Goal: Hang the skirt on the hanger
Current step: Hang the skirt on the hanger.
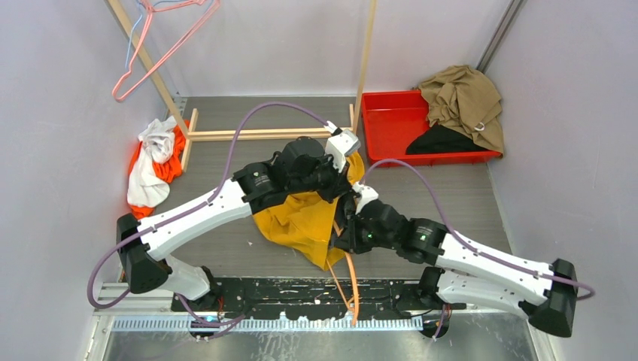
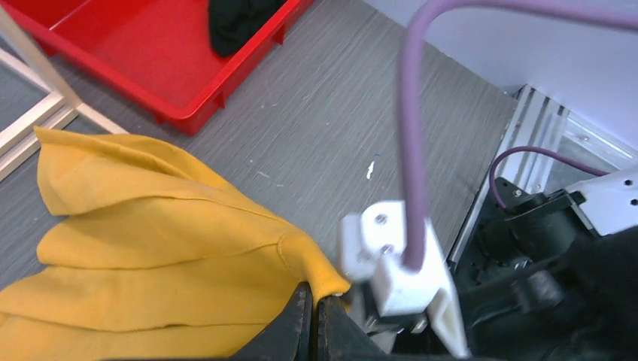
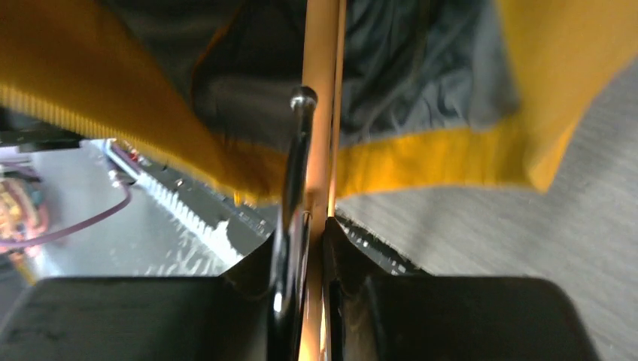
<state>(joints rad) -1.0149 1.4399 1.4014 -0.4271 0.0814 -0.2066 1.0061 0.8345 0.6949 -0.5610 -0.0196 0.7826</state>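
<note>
Left pincer point(image 2: 314, 301) is pinching a folded corner of the yellow skirt point(image 1: 301, 218), its two fingers pressing together with only cloth between them. Right pincer point(image 3: 314, 237) is gripping the orange hanger point(image 3: 321, 113), jaws standing narrowly apart around the thin bar, with a shiny metal piece point(image 3: 299, 135) running alongside it. Both are working nearer the arms than the red tray point(image 1: 391, 124), off its left end. The skirt is hanging in folds from the left pincer there, draping beneath the two wrists, and a yellow edge of it is crossing behind the hanger bar. The hanger is trailing away from the tray toward the arms' bases.
</note>
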